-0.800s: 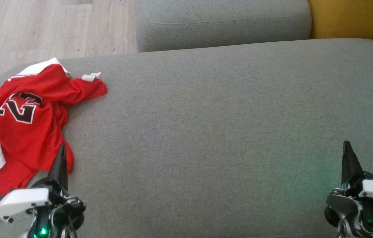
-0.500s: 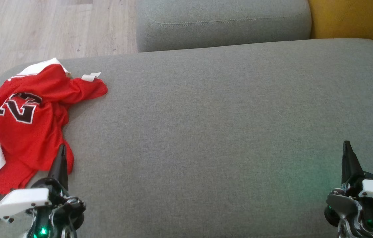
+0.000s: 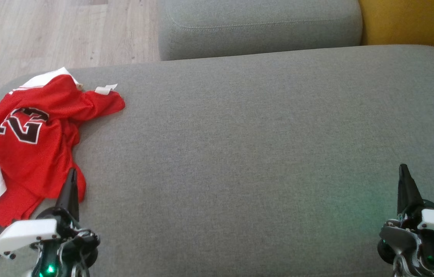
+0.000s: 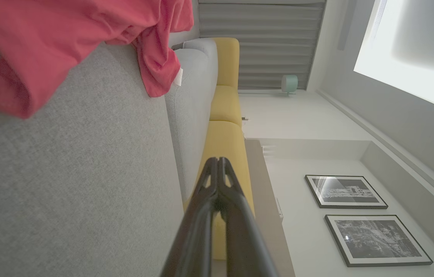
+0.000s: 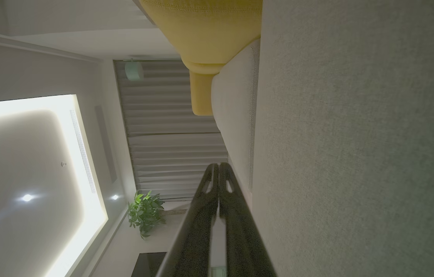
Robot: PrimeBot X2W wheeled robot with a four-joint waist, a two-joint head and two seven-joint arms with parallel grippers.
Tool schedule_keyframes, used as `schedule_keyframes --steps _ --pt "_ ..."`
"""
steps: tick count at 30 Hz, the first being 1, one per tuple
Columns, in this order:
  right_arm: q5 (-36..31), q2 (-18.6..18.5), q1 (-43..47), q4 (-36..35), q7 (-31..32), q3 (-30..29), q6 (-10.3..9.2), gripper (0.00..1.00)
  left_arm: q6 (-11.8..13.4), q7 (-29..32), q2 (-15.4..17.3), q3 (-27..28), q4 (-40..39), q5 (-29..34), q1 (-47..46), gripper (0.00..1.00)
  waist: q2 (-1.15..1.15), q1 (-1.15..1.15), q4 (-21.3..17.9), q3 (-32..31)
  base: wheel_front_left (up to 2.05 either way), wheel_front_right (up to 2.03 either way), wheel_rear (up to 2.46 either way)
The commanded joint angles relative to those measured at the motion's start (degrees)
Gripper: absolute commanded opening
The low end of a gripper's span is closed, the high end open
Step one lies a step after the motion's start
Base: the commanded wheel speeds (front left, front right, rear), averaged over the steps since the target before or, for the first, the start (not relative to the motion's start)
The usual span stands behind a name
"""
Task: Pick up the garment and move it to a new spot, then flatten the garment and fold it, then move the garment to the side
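Observation:
The garment (image 3: 28,146) is a red jersey with white trim and a black number, lying crumpled at the left end of the grey sofa seat (image 3: 240,154). My left gripper (image 3: 72,173) stands shut at the lower left, its tip just over the jersey's near hem, holding nothing. In the left wrist view the shut fingers (image 4: 218,165) point past the red cloth (image 4: 66,34), which lies up and to the left. My right gripper (image 3: 404,169) stands shut at the lower right over bare cushion, far from the jersey. The right wrist view has its closed tips (image 5: 218,169) beside grey fabric.
A second grey cushion (image 3: 259,27) sits behind the seat, with a yellow cushion (image 3: 413,23) at the back right. Wooden floor (image 3: 47,34) lies beyond the sofa's far left edge. A potted plant (image 5: 145,211) and framed pictures (image 4: 346,190) stand in the room.

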Motion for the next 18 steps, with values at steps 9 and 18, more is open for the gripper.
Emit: schedule_keyframes --steps 9,18 --pt "0.41 -0.57 -3.2 -2.18 0.33 1.22 0.41 0.0 -0.41 0.43 0.5 2.02 -2.11 0.18 -2.99 0.0 0.0 0.0 0.0 0.0 0.0 0.0 0.0" --pt "0.41 -0.57 -3.2 -2.18 0.33 1.22 0.41 0.0 -0.41 0.43 0.5 2.02 -2.11 0.18 -2.99 0.0 0.0 0.0 0.0 0.0 0.0 0.0 0.0"
